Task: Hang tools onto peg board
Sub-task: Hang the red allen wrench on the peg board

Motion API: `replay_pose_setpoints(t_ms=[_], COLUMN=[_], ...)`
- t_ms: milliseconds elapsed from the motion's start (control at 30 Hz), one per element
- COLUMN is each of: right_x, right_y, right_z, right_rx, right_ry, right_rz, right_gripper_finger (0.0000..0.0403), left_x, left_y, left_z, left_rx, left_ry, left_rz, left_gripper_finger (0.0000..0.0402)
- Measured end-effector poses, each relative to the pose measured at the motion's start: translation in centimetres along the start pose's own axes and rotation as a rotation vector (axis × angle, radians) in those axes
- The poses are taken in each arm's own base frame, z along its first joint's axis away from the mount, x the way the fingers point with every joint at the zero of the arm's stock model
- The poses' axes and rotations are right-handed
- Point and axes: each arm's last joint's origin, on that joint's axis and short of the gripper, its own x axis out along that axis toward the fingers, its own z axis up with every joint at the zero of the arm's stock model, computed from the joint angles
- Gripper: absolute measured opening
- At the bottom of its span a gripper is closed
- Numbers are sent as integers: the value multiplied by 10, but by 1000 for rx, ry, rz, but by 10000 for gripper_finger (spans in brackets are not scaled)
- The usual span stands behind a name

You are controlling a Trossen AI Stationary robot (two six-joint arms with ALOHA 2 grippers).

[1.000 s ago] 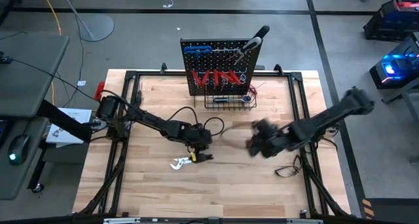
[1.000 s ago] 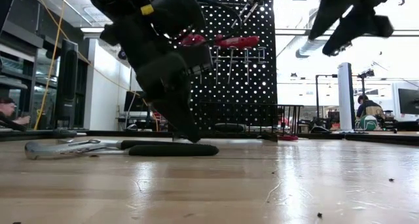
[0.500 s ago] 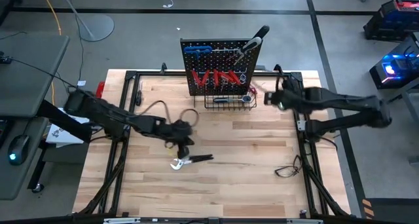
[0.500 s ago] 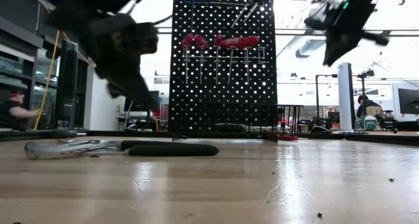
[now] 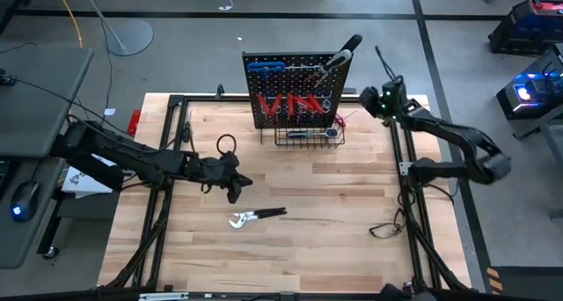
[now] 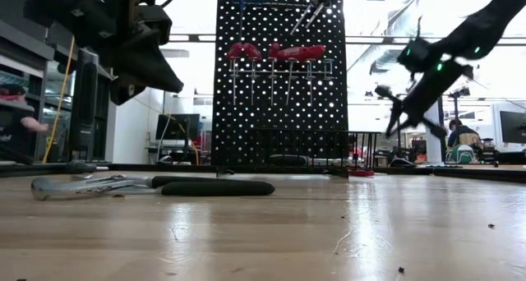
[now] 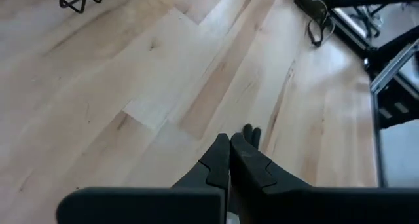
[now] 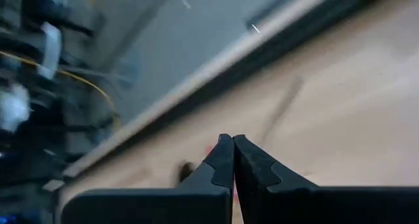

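Both jaws pressed together, empty | left gripper raised over table — right gripper raised beside peg board

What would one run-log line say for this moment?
left gripper: shut, empty, above table | right gripper: shut, empty, beside peg board | pliers: lying on table, unhung

A peg board stands upright at the far middle edge of the counter. Screwdrivers and hex keys hang on its face, and a wire basket sits at its foot. Pliers lie flat on the counter, well in front of the board. The left gripper hovers just behind the pliers. The right gripper is raised beside the board's right edge.
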Motion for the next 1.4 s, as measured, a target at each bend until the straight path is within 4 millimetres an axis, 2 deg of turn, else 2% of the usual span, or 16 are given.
replay_pose_setpoints(t_ms=[100, 233, 433, 633, 800, 933, 1033, 1233, 1400], right_x=[24, 45, 75, 102, 120, 120, 111, 82, 51], right_y=[-10, 9, 32, 43, 41, 34, 26, 14, 1], right_z=[0, 9, 18, 18, 10, 2, -6, -25, -55], right_rx=[-29, -120, -195, -377, -473, -542, -599, -646, -638], right_ry=[80, 65, 153, 283, 402, 504, 594, 715, 737], right_rz=[-71, -62, -105, -279, -364, -415, -470, -595, -621], right_gripper_finger=[0, 0, 0, 0, 0, 0, 0, 0, 0], left_x=[0, 0, 0, 0, 0, 0, 0, 0, 0], left_y=[-1, -1, -1, -1, -1, -1, -1, 0, 0], left_z=[0, 0, 1, 1, 1, 1, 1, 0, 0], left_rx=[-22, -34, -45, -53, -53, -53, -44, -33, -22], left_ry=[-4, -4, -19, -28, -28, -28, -27, -21, -21], left_rz=[-5, -4, 2, 9, 10, 10, 10, 15, 14], left_gripper_finger=[0, 0, 0, 0, 0, 0, 0, 0, 0])
